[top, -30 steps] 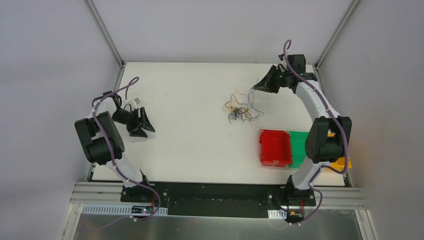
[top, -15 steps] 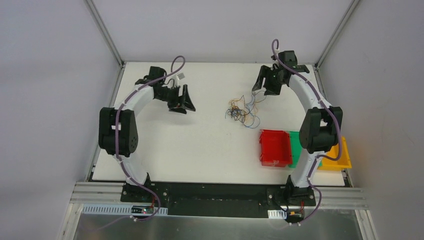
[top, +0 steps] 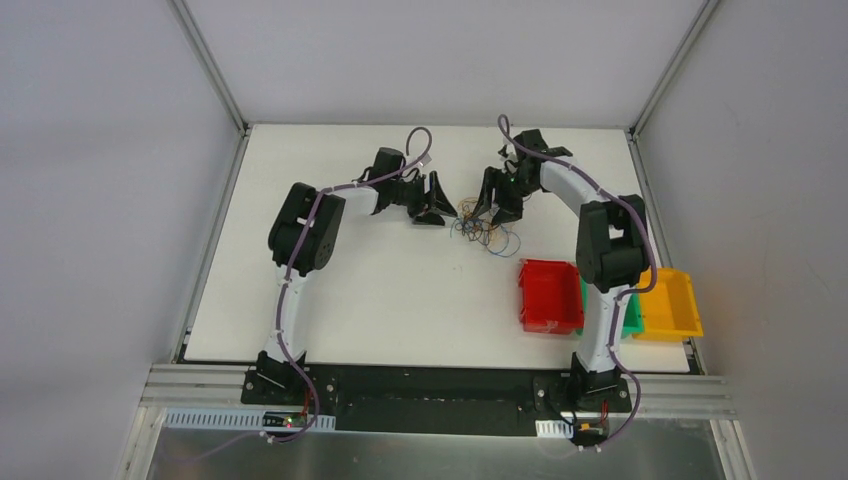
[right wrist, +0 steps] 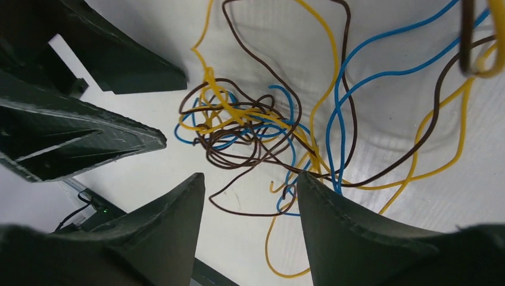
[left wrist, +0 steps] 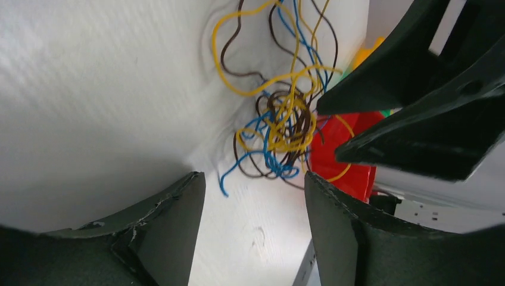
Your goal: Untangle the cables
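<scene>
The cables (top: 485,228) lie as one loose tangle of thin yellow, brown and blue wires on the white table, at the back middle. My left gripper (top: 441,206) stands open just left of the tangle, which shows ahead of its tips (left wrist: 255,179) as a knot of cables (left wrist: 280,119). My right gripper (top: 489,207) hangs open over the tangle's upper right side. In the right wrist view the cables (right wrist: 262,131) spread under the right gripper (right wrist: 250,176), with a brown loop on the table between its fingers. Neither gripper holds a wire. The two grippers face each other closely.
A red bin (top: 549,295) sits right of the tangle toward the front, with a green bin (top: 630,318) partly behind the right arm and a yellow bin (top: 672,303) beyond it. The table's back edge lies close behind both grippers.
Both arms swung in from the table's sides to the tangle. The right gripper, shut a second ago near the tangle's top wires, now stands open. The tangle has shifted slightly.
</scene>
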### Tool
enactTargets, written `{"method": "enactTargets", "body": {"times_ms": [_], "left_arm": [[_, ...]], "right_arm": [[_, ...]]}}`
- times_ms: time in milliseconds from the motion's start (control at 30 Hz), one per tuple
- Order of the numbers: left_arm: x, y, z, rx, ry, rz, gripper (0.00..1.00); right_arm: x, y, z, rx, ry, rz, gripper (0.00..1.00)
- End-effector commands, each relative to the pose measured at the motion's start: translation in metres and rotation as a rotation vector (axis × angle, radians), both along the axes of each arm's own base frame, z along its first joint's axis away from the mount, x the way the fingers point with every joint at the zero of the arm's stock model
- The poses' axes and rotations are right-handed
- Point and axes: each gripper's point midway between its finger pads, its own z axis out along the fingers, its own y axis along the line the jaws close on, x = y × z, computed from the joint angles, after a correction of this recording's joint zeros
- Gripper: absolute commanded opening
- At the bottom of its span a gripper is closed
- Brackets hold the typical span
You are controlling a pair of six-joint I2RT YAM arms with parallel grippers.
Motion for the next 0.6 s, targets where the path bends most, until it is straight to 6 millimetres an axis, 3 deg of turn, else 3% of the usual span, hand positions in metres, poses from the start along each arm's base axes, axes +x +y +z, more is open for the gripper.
{"method": "enactTargets", "body": {"times_ms": [0,100,300,400,467,567], "left_arm": [[0.023,-0.037,0.034,-0.12,-0.091,0.007,0.64],[0.027,-0.046,0.022,-0.121,-0.056,0.019,0.61],[0.023,-0.048,0.013,-0.149,-0.02,0.028,0.32],[0.018,-0.046,0.02,-0.154,-0.034,0.014,0.19],[0.013,-0.046,0.029,-0.163,-0.046,-0.001,0.0],[0.008,-0.037,0.055,-0.174,-0.081,-0.011,0.0]], "right_arm": [[-0.001,-0.006,-0.016,-0.05,0.022,-0.013,0.6],[-0.004,-0.004,-0.029,-0.055,0.053,-0.006,0.6],[-0.002,-0.007,-0.044,-0.096,0.064,-0.018,0.53],[-0.001,-0.01,-0.047,-0.114,0.056,-0.014,0.5],[-0.002,-0.013,-0.048,-0.126,0.045,-0.004,0.44],[-0.004,-0.022,-0.054,-0.196,0.025,0.029,0.33]]}}
